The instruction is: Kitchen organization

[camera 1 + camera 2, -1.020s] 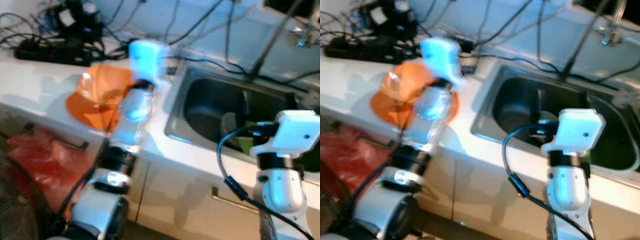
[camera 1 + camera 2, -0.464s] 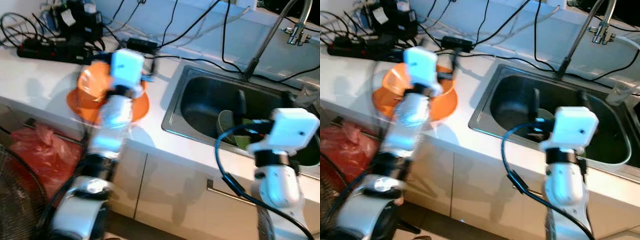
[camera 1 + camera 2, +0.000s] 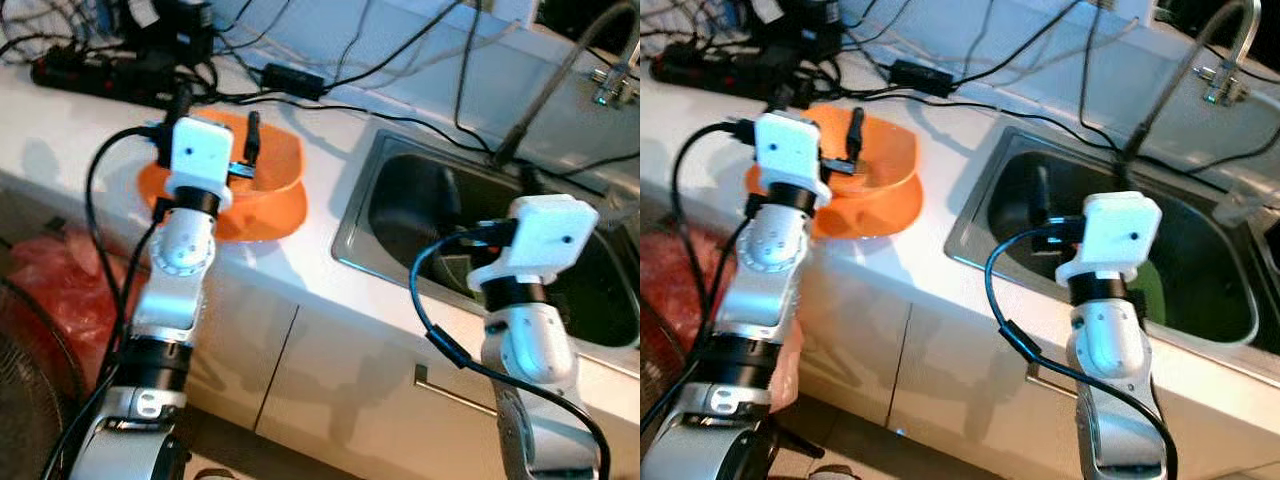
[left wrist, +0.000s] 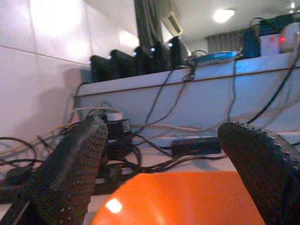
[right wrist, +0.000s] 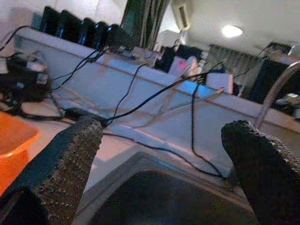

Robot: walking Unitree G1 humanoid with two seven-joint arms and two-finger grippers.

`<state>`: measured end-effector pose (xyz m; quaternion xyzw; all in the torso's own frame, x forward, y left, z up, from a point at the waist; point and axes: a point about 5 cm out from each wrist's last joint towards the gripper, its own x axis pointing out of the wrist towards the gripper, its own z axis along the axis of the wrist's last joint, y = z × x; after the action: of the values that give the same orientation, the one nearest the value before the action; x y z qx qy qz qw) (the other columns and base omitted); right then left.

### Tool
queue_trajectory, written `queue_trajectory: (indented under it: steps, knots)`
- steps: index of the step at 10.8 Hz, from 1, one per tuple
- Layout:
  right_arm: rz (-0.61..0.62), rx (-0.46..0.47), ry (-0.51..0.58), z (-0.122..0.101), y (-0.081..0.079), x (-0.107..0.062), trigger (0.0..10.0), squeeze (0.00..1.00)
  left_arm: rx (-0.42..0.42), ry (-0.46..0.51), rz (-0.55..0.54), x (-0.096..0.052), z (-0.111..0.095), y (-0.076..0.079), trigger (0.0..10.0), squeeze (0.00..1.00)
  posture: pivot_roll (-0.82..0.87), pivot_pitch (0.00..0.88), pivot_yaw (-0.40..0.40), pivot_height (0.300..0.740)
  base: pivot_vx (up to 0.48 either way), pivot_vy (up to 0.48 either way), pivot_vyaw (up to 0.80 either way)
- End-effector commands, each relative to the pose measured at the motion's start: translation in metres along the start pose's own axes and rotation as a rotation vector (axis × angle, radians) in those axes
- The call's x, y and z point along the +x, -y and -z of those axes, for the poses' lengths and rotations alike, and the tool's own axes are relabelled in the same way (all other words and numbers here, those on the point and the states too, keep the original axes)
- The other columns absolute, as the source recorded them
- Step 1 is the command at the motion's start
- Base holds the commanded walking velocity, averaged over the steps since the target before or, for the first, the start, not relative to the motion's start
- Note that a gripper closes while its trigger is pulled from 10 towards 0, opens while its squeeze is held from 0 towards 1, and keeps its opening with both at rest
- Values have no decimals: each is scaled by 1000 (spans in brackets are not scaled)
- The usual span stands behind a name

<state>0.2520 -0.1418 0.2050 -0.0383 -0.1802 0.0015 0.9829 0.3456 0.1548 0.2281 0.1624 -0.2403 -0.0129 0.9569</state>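
Observation:
An orange bowl (image 3: 272,192) sits on the white counter (image 3: 60,140), left of the steel sink (image 3: 349,236). My left gripper (image 3: 218,118) hovers over the bowl's far side, open, with nothing between its fingers (image 4: 75,164). In the left wrist view the bowl's orange rim (image 4: 187,197) lies just below the jaws. My right gripper (image 5: 159,129) is over the sink's near left part, open and empty. A green item (image 3: 1152,292) lies in the basin, partly hidden by my right wrist.
Power strips, adapters and black cables (image 3: 95,72) crowd the counter's back left and run along the ledge. A faucet (image 3: 1226,45) rises behind the sink. Below the counter are cabinet doors with a handle (image 3: 450,394), a red plastic bag (image 3: 45,290) and a fan grille (image 3: 18,400).
The camera has shifted and the blur is gone. My left arm has drawn back and leftward, so its gripper is now above the bowl. The right arm has edged left along the sink.

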Motion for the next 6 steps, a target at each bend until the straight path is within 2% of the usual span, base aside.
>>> queue_trajectory:
  steps: [1, 4, 6]
  knots:
    - [1, -4, 15, -1, 4, 3, 10000, 0, 8, 17, 5, -1, -5, 1, 10000, 0, 319, 21, -231, 740, 0, 0, 0]
    - [3, 2, 35, 1, 4, 8, 10000, 0, -1, 52, -6, 11, -19, 1, 10000, 0, 325, 1, -208, 740, 0, 0, 0]
    - [8, 5, 35, 2, 4, 8, 10000, 0, -13, 64, 6, 14, -27, -1, 10000, 0, 334, 6, -207, 740, 0, 0, 0]
